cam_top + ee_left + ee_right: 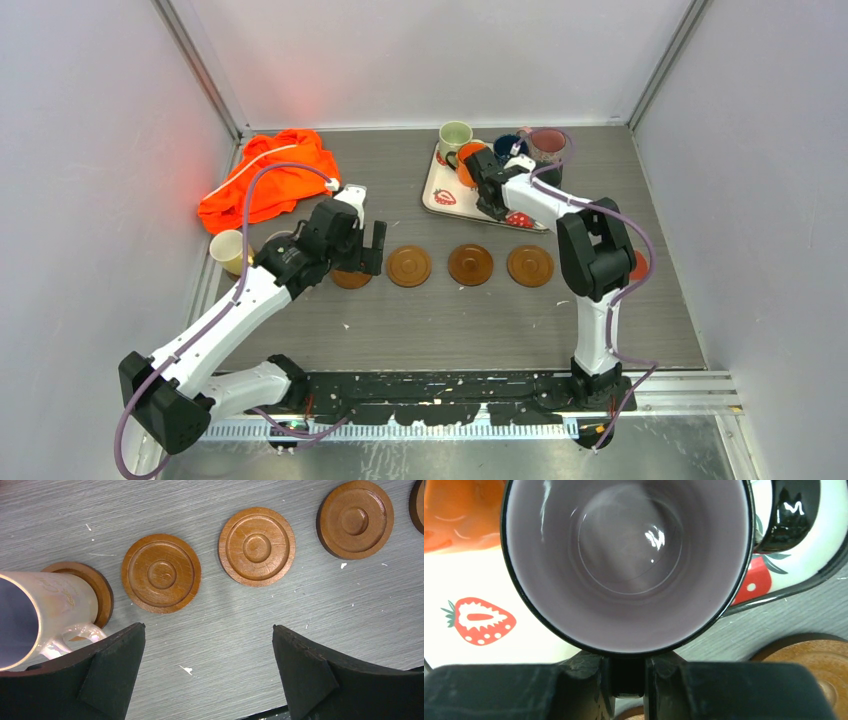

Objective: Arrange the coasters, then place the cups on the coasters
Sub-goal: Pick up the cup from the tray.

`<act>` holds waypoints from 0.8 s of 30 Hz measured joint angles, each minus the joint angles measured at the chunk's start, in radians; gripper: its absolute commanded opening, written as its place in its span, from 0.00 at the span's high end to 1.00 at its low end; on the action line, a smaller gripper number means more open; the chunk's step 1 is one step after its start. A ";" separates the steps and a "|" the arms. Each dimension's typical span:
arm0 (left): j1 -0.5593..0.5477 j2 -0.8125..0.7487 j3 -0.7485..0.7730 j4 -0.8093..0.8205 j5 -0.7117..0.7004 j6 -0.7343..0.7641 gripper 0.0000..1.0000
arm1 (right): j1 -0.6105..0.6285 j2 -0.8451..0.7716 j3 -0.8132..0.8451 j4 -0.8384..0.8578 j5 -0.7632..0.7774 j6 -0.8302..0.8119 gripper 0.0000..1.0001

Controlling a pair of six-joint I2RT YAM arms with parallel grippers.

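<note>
Coasters (470,265) first: brown wooden discs in a row across the middle of the table (450,330), parallel to its near edge and apart from each other. Left gripper (207,640) hovers over the left end of that row, fingers spread wide, holding nothing. Just beside it a pearly cup (45,610) stands on a coaster (97,587), a bit off centre. Cream cup (231,250) sits on a coaster, by the table's left edge. Orange cloth (268,180) lies behind it toward the far left corner.

Further back, a white strawberry tray (437,195) lies by the far edge with more cups (455,135) on it. Right gripper (628,667) is at the tray's near side, clamped tight on a narrow dark strip just under the rim of a dark mug (624,555). That strip looks like the handle. The mug is upright, empty, lilac inside. Cannot tell whether it rests on the tray or is lifted.

Judgement: the mug is glazed ceramic, so stiff, slick and quick to chip if knocked. Held by the handle, the weight hangs to one side and it may tip or twist in the pinch. Grip mid-handle, lift straight up, clear the tray lip and the neighbouring cups, then set it flat on a free coaster.
</note>
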 measured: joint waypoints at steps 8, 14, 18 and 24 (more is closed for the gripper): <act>0.000 0.000 0.000 0.000 -0.012 0.002 0.00 | 0.024 -0.026 -0.003 -0.075 -0.011 -0.049 1.00; 0.000 0.000 0.000 0.000 -0.026 0.002 0.00 | 0.054 -0.079 -0.017 -0.099 -0.014 -0.086 0.99; 0.000 0.000 0.000 0.000 -0.035 0.002 0.00 | 0.076 -0.107 -0.017 -0.108 -0.015 -0.110 1.00; 0.001 0.000 0.000 -0.001 -0.059 -0.002 0.00 | 0.111 -0.152 -0.023 -0.111 -0.020 -0.153 0.99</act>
